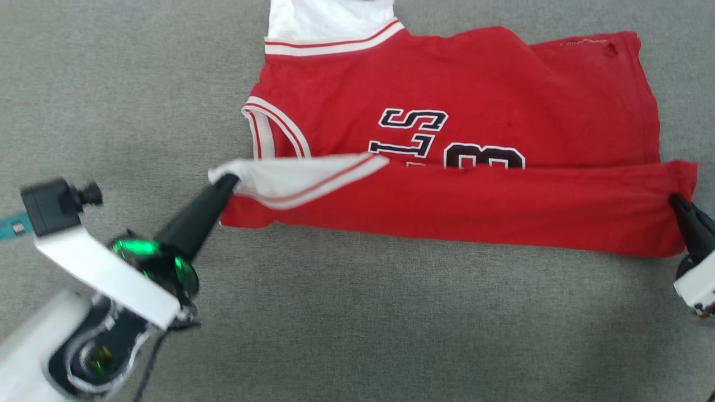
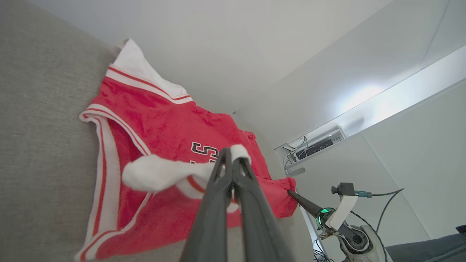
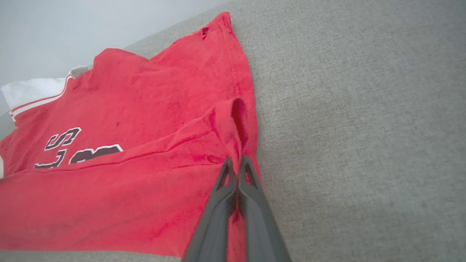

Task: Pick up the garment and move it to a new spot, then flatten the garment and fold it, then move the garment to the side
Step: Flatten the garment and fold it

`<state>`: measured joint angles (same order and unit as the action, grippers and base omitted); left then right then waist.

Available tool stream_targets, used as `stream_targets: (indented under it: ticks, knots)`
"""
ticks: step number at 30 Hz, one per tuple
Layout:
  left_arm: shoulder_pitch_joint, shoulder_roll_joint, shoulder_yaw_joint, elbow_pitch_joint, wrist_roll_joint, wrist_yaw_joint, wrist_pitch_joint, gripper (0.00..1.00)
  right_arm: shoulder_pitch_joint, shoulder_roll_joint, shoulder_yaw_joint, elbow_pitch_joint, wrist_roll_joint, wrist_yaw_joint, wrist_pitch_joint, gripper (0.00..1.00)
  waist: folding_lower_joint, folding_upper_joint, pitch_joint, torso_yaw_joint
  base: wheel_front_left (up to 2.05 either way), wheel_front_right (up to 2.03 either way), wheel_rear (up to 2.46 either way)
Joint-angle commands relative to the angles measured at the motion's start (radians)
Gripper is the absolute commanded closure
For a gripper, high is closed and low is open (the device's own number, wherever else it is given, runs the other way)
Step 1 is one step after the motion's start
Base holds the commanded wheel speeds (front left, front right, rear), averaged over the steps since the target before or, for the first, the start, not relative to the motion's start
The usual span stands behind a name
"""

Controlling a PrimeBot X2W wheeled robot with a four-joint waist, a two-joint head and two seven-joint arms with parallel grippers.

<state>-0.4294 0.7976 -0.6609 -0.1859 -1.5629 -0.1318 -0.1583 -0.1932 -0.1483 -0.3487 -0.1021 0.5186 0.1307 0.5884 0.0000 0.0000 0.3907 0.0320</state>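
**Head view: garment (image 1: 447,84) half folded on grey surface (image 1: 357,312)**

The garment lies spread on the surface, collar to the left. Its near long edge is turned up over the lower part of the chest print. The left gripper (image 1: 226,181) is clamped on the white sleeve (image 1: 290,178) at the fold's left end. The right gripper (image 1: 676,201) is clamped on the red hem at the right end.

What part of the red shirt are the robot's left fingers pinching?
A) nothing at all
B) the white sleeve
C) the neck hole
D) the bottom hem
B: the left fingers are shut on the tip of the white sleeve of the garment.
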Motion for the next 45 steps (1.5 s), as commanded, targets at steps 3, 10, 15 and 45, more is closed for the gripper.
stream_targets:
  ticks: [3, 10, 15, 45]
  knots:
    - [-0.048, -0.007, 0.019, 0.047, -0.026, 0.002, 0.026, 1.0, -0.042, 0.012, 0.004, 0.039, -0.009, 0.0, -0.026, 1.0, 0.0, 0.0, 0.024, -0.012, 0.0, 0.0, 0.0]
    - [-0.081, -0.043, 0.035, 0.187, -0.032, 0.002, 0.081, 1.0, -0.111, 0.026, 0.041, 0.166, -0.031, 0.0, -0.11, 1.0, 0.0, 0.0, 0.06, -0.037, 0.0, 0.0, 0.0]
    - [-0.076, -0.061, 0.05, 0.268, -0.023, 0.002, 0.088, 1.0, -0.141, 0.03, 0.08, 0.234, -0.032, 0.0, -0.151, 1.0, 0.0, 0.0, 0.074, -0.049, 0.0, 0.0, 0.0]
    - [-0.309, 0.205, -0.474, 0.218, 0.174, 0.002, 0.208, 0.0, -0.013, 0.034, 0.117, 0.056, -0.045, 0.0, -0.172, 0.0, 0.0, 0.0, -0.019, -0.059, 0.0, 0.0, 0.0]
